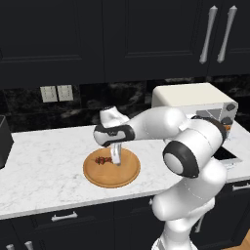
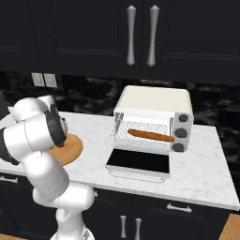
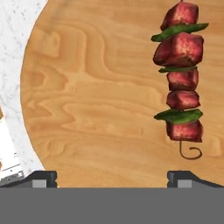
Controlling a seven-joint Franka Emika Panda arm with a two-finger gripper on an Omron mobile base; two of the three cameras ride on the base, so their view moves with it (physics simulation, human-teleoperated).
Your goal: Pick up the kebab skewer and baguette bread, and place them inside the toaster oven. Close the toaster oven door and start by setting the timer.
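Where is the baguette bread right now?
The baguette bread lies on the wire rack inside the open toaster oven, right of the wooden board.

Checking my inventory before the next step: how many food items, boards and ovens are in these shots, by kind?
Skewer: 1
Baguette: 1
Board: 1
Oven: 1
Total: 4
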